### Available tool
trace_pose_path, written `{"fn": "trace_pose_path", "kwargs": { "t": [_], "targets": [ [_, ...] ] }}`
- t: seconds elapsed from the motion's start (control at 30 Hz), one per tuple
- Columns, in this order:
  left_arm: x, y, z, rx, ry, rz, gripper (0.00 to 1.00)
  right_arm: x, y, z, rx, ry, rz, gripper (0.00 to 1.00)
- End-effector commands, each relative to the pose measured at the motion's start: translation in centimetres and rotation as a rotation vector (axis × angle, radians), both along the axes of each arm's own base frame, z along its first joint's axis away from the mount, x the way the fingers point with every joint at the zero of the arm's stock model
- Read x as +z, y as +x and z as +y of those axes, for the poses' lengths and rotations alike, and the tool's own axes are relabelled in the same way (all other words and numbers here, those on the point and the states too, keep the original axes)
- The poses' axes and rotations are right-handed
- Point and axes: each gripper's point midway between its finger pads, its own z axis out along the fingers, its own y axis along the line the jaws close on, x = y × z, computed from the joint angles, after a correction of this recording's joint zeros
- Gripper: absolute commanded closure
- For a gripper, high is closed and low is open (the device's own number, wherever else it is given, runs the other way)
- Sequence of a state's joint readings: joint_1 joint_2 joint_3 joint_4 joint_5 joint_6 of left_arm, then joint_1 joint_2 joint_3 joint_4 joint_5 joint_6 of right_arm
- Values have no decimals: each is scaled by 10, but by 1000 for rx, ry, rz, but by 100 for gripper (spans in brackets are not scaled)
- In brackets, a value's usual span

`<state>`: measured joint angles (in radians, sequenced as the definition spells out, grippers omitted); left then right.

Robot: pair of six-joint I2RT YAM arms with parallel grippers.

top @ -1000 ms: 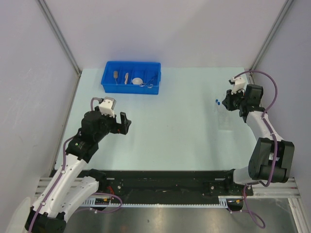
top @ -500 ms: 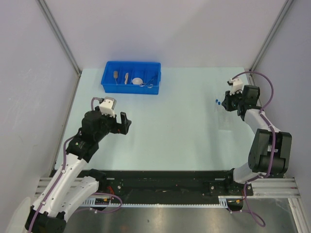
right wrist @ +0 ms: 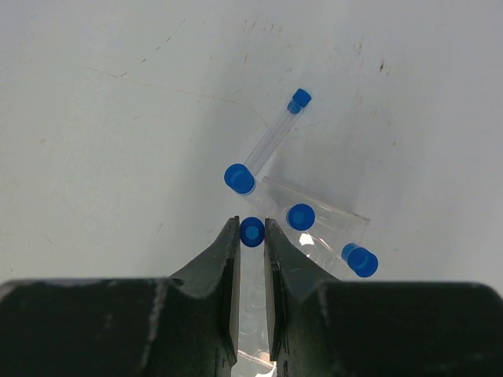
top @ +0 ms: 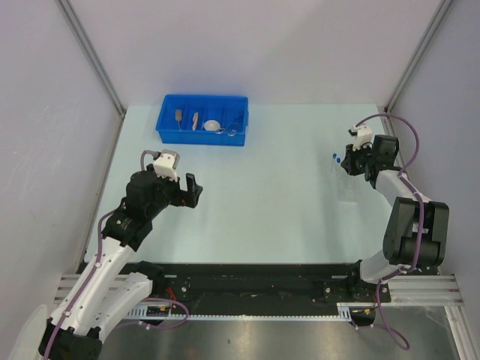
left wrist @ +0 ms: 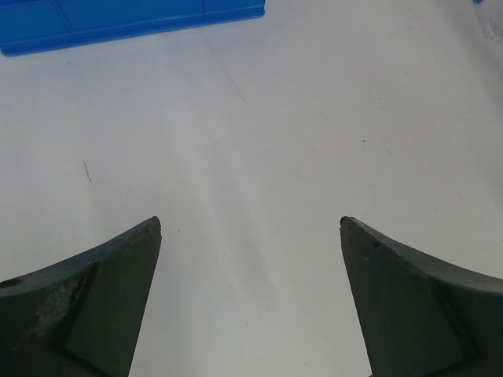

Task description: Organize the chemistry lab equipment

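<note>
In the right wrist view my right gripper [right wrist: 251, 229] is shut on a clear tube with a blue cap [right wrist: 251, 232], held end-on over the clear plastic tube rack [right wrist: 334, 224]. Three more blue-capped tubes [right wrist: 300, 216] stand at the rack. Another tube [right wrist: 271, 140] lies flat on the table just beyond. In the top view this gripper [top: 346, 161] is at the far right. My left gripper [top: 193, 190] is open and empty over bare table at the left; its jaws stand wide apart [left wrist: 251, 224].
The blue divided bin [top: 169, 127] stands at the back left. It holds two tan wooden-handled tools [top: 180, 115], a white round dish [top: 213, 125] and silver wire tongs [top: 234, 126]. Its edge shows in the left wrist view [left wrist: 118, 23].
My right arm has shifted slightly down toward the table. The left arm has not moved.
</note>
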<state>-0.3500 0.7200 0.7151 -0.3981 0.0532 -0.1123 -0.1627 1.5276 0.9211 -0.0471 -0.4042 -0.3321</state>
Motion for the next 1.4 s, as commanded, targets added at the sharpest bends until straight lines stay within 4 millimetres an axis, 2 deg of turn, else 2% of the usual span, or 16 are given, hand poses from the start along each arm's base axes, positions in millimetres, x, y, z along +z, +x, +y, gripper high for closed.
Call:
{"fn": "trace_pose_path", "kwargs": {
  "t": [0.0,0.17,0.37,0.5,0.53,0.63,0.77,0.87,0.9,0.97,1.0,1.07,1.1,1.17,1.37],
  "targets": [
    [5,5,5,1,32,-44,0,5,-6,0,26,-27,-23,83],
    [5,5,4,-1,31,-46,0,17,-8,1,32,-37,-49,70],
    [7,5,4,-1,29,-51,0,52,-9,-2,24,-89,-146,50],
    [6,5,4,-3,30,-49,0,64,-15,10,66,-101,-139,48],
    [6,5,4,-4,30,-47,0,64,-16,20,108,-78,-129,48],
    [5,6,4,-3,32,-45,0,52,-26,53,208,-48,-51,48],
    [5,6,5,3,34,-45,0,17,-41,110,329,-6,110,48],
    [5,6,6,6,35,-47,0,0,-43,121,308,-15,184,49],
    [5,6,5,4,35,-45,0,-12,-43,125,296,-30,220,49],
    [4,6,6,7,37,-43,0,-20,-33,118,222,-54,248,49],
    [4,6,5,5,37,-43,0,-32,-31,113,185,-65,289,49],
    [4,6,6,10,38,-43,0,-38,-23,101,107,-91,313,49],
    [5,6,7,11,37,-46,0,-48,-21,93,76,-105,338,49],
    [5,6,7,13,37,-48,0,-50,-15,82,26,-126,341,48],
    [4,7,6,6,38,-43,0,-58,-9,61,-51,-156,369,33]
  ]
}}
